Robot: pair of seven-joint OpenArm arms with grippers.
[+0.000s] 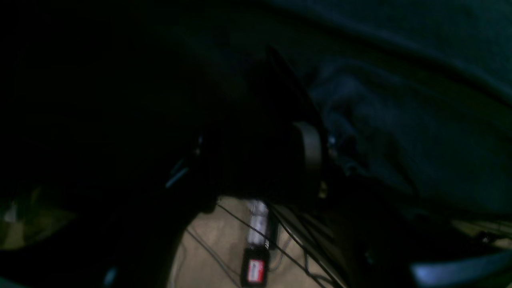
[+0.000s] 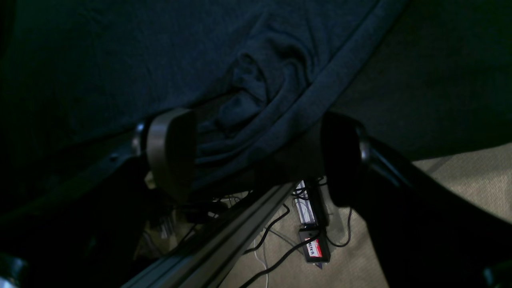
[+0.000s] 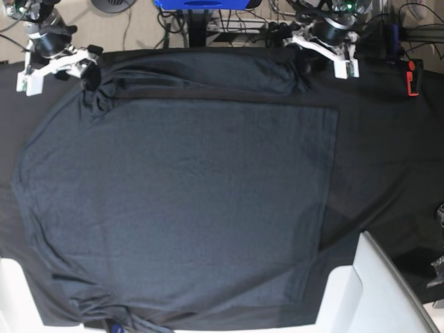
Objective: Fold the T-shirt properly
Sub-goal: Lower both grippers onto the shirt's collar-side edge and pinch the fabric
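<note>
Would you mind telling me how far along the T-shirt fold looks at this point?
Early. One side of the T-shirt already lies folded in, with a straight edge. In hand: the right end effector brackets a bunched hem corner, not yet clamped; the left end effector sits at the other far corner, grip unclear. The remaining folds are left.

We count one T-shirt (image 3: 187,201), spread wide over the one cloth-covered counter (image 3: 388,152). Two arms reach in at the far edge, each ending in one gripper, so two grippers in all: the left gripper (image 3: 326,52) and the right gripper (image 3: 59,62). One red clamp-like item (image 3: 412,78) sits near the counter's far corner beside the left gripper. Two white panels (image 3: 378,291) show at the near corners. On the floor below, one power strip (image 2: 312,236) lies among several dark cables, too tangled for us to count.
</note>
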